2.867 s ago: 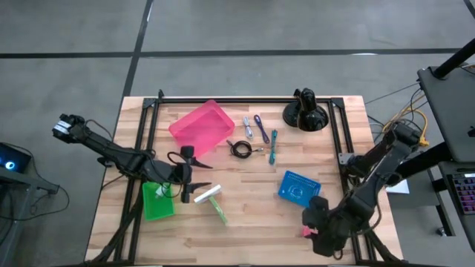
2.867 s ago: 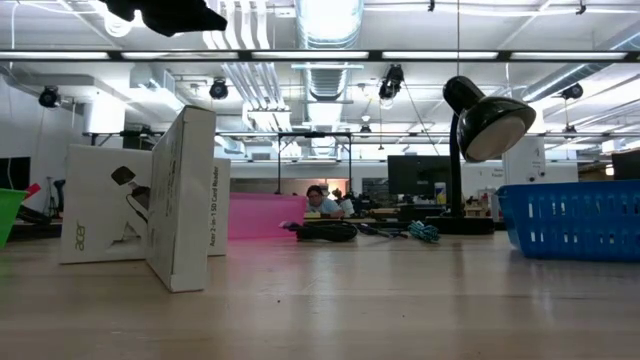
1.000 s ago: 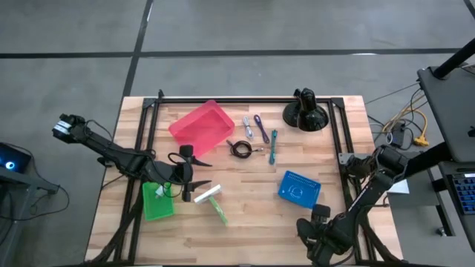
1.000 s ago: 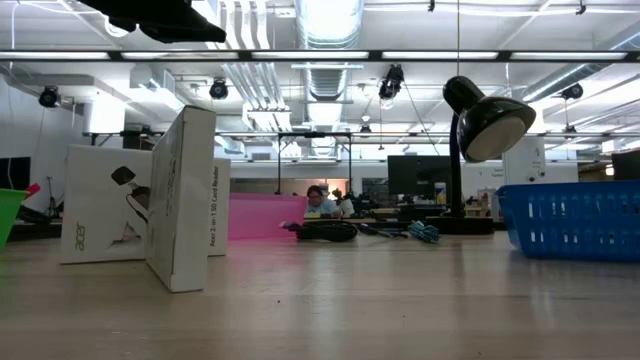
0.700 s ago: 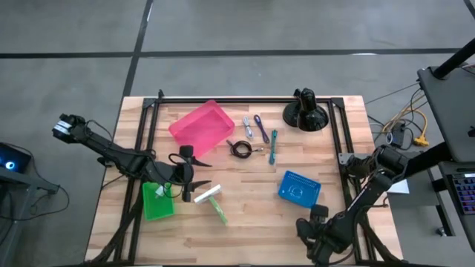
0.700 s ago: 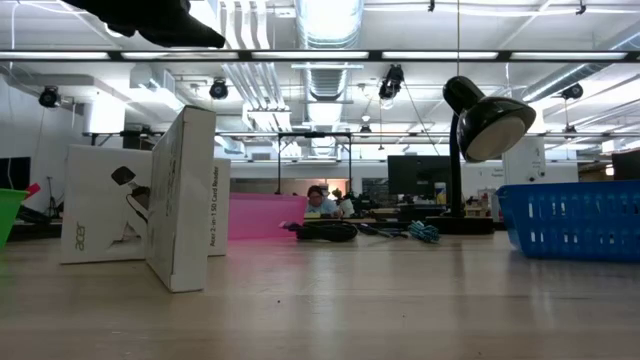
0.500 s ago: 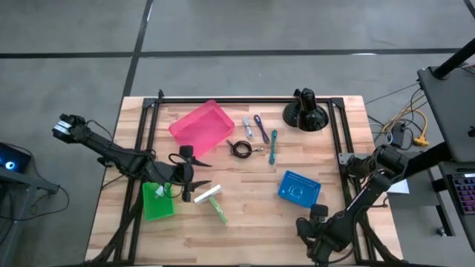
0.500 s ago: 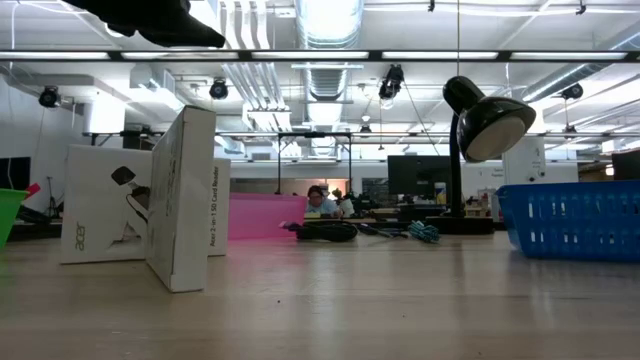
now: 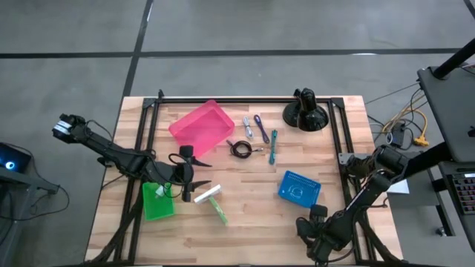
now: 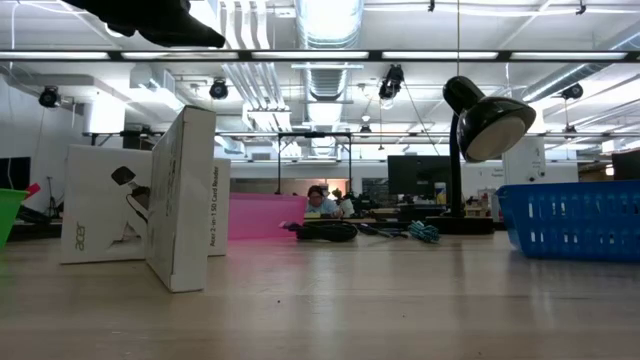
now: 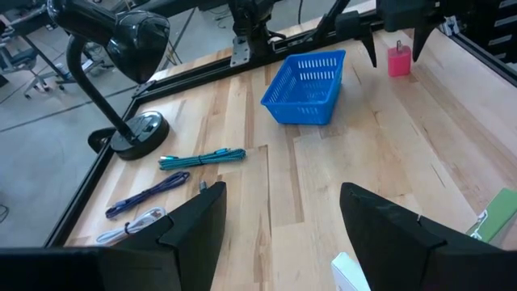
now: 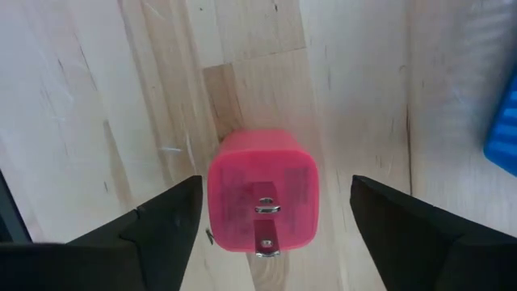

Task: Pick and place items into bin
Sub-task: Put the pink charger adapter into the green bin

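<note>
The left gripper (image 9: pixel 185 178) hovers with its fingers spread wide and nothing between them. Just behind its jaws, on the outer side, stands the green bin (image 9: pixel 156 200), and close beside the jaws, toward the table's front, stand two thin white-and-green boxes (image 9: pixel 211 201). Farther ahead of these jaws sits the pink bin (image 9: pixel 201 127), and beyond it the black coiled cable (image 9: pixel 239 149) rests on the wood. Near the cable lie three bundled cables side by side: a white one (image 11: pixel 128 227), the purple cable (image 11: pixel 148 195) and the teal cable (image 11: pixel 203 158). The black desk lamp (image 9: pixel 305 113) stands at the far edge of the table (image 9: pixel 245 222), past the cables. The blue basket (image 9: pixel 299 188) sits between the cables and the right gripper (image 9: pixel 315 236). The right gripper is low at the table's front right part, its jaws also wide open. Directly below the gap between these jaws stands a pink plug block (image 12: pixel 260 191) with its metal prongs pointing up toward the wrist camera; the fingers do not touch it.
</note>
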`<state>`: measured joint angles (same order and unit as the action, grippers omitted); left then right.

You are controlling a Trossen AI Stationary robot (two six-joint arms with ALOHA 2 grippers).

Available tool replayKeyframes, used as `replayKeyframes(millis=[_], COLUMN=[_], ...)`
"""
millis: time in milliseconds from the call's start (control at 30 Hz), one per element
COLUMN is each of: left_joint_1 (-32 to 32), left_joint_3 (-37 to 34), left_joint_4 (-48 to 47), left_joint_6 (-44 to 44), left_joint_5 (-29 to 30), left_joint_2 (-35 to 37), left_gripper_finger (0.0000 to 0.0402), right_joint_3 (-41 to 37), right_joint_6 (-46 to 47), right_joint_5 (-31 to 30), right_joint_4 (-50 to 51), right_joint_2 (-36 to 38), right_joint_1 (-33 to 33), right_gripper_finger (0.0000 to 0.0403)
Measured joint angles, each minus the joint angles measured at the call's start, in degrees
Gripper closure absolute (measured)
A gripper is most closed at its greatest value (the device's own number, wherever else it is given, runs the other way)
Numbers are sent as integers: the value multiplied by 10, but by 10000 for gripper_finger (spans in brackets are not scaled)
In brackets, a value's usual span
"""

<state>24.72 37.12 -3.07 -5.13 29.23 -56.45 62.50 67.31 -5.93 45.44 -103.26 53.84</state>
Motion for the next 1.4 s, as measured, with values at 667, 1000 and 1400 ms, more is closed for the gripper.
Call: replayKeyframes(millis=[667,1000,1400], left_joint_1=[0,0,0], left_joint_3=[0,0,0], left_joint_4=[0,0,2], left_joint_6=[-1,-1,3], left_joint_5=[0,0,0], left_joint_2=[0,0,0], left_gripper_finger=[175,175,175], right_joint_3=[0,0,20], right_joint_6=[-31,-35,-94], right_joint_5=[6,-40,-162], right_joint_4=[-5,-13,-44], right_joint_2=[0,0,3], right_joint_1=[0,0,0], right_gripper_finger=[250,261,263])
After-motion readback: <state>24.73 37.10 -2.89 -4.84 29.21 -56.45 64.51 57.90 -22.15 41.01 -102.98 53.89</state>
